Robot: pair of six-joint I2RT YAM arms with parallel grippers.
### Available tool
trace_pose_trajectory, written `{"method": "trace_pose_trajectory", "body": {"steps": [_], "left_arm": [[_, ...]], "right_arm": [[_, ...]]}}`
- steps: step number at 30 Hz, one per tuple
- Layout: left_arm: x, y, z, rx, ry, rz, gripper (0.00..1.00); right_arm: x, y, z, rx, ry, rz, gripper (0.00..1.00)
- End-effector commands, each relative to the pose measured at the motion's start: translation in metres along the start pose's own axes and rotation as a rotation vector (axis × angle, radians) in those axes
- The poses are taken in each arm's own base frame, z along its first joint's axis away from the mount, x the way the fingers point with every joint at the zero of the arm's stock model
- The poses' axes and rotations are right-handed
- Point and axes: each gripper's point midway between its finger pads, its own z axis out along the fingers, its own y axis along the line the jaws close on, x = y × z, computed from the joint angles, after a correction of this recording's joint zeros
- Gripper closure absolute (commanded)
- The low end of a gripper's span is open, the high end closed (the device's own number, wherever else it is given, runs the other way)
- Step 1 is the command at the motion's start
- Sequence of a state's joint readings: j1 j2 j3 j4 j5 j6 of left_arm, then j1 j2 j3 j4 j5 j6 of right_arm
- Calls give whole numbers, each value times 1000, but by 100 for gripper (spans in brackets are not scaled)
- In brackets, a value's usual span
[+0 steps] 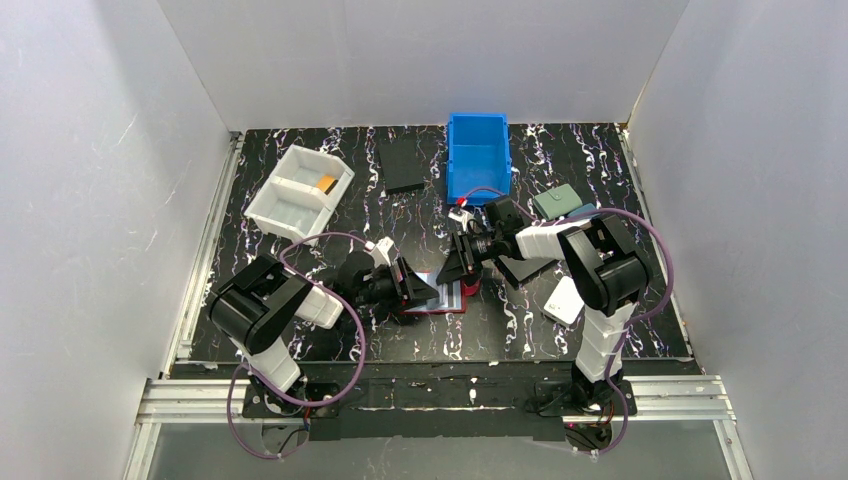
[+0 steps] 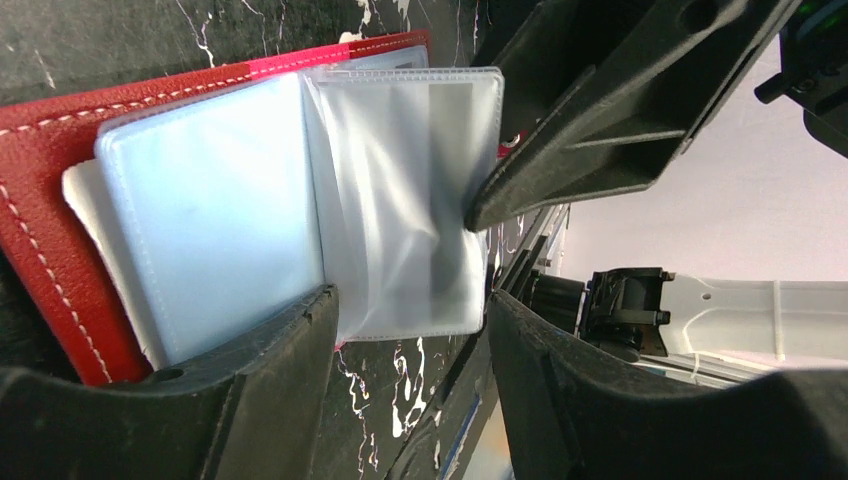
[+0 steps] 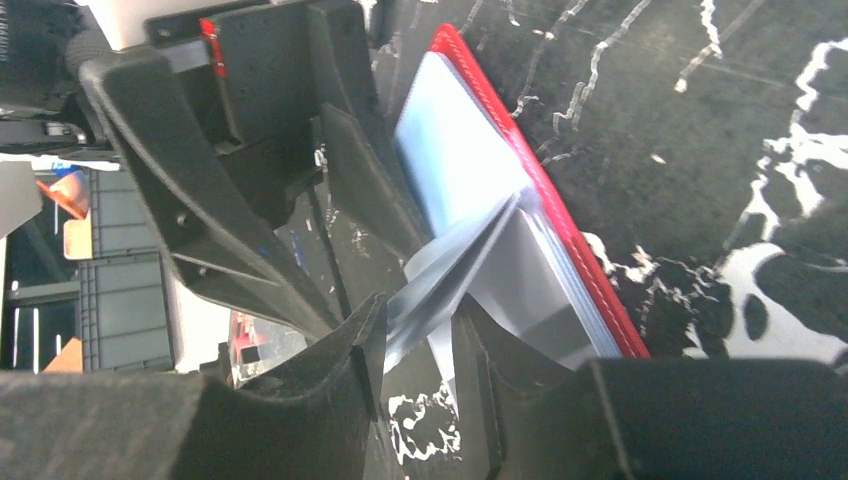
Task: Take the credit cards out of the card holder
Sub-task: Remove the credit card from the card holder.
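Observation:
The red card holder point(image 1: 441, 297) lies open on the table between my two grippers, its pale blue-grey pockets point(image 2: 210, 210) and clear sleeve pages point(image 2: 410, 190) up. My left gripper point(image 2: 410, 325) is open; its left finger point(image 2: 250, 385) rests on the left pocket. My right gripper point(image 3: 418, 325) is part open around a clear sleeve page point(image 3: 470, 270) and lifts it off the holder point(image 3: 545, 190). A whitish edge point(image 2: 82, 205) sticks out behind the left pocket. An orange card point(image 1: 326, 183) lies in the white tray.
The white two-part tray point(image 1: 292, 208) stands at the back left. A blue bin point(image 1: 478, 155) and a black flat case point(image 1: 403, 163) are at the back. A teal wallet point(image 1: 558, 203) and a white wallet point(image 1: 565, 300) lie at the right.

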State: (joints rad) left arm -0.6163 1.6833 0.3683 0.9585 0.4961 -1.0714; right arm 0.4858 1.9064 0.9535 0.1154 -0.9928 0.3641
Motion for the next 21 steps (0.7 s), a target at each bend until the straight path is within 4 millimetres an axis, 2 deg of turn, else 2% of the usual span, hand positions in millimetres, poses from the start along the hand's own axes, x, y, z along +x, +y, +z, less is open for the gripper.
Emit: {"method": "trace_pose_trajectory", "body": {"steps": [1, 9, 12, 16, 21], "left_arm": [[18, 30, -6, -81, 53, -47, 42], [18, 26, -5, -57, 56, -39, 41], [16, 23, -6, -46, 54, -21, 41], [17, 29, -6, -69, 49, -24, 41], [15, 36, -9, -93, 31, -39, 41]], "right_arm": [[-6, -11, -2, 65, -18, -39, 62], [-6, -6, -3, 44, -12, -50, 63], [-8, 6, -4, -10, -18, -69, 62], [-11, 22, -6, -76, -37, -86, 60], [-9, 27, -6, -120, -19, -94, 54]]}}
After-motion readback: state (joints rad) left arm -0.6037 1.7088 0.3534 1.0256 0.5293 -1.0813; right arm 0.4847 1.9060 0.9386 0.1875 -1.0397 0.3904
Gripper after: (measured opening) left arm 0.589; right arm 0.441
